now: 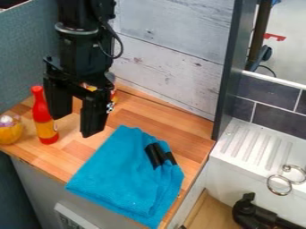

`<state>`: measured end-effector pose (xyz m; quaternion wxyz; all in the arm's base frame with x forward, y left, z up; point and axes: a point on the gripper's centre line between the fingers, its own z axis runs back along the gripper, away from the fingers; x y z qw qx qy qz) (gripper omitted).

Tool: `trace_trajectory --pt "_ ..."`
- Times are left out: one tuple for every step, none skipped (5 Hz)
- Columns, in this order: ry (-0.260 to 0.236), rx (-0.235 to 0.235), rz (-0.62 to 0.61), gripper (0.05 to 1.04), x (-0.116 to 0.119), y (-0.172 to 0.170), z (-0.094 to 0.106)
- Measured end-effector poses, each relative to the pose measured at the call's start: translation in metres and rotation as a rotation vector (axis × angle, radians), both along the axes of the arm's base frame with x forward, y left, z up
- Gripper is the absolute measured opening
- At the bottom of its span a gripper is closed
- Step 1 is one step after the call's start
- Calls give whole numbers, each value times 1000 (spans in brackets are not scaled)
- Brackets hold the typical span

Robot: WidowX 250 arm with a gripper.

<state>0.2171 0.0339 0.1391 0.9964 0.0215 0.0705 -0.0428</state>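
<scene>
One gripper (76, 124), jaws spread with nothing between, hangs up-left of one folded blue cloth (128, 172) on one wooden countertop (158, 127); one red sauce bottle (44, 118) stands left of the cloth, two metal rings (279, 193) lie right of it.

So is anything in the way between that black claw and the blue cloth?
Nothing visible: the open gripper hangs over the wooden counter, with bare wood showing between it and the cloth. The red bottle stands on the gripper's other side.
</scene>
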Motion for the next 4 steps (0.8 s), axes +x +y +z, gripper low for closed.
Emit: trace_trajectory --pt "21 -4 0 1001 -2 0 -7" --pt "-34 -20 -26 1001 -1 -3 -31" --pt "-109 -10 -4 1001 0 -3 -52" --pt "-133 -20 62 1001 6 -5 -82"
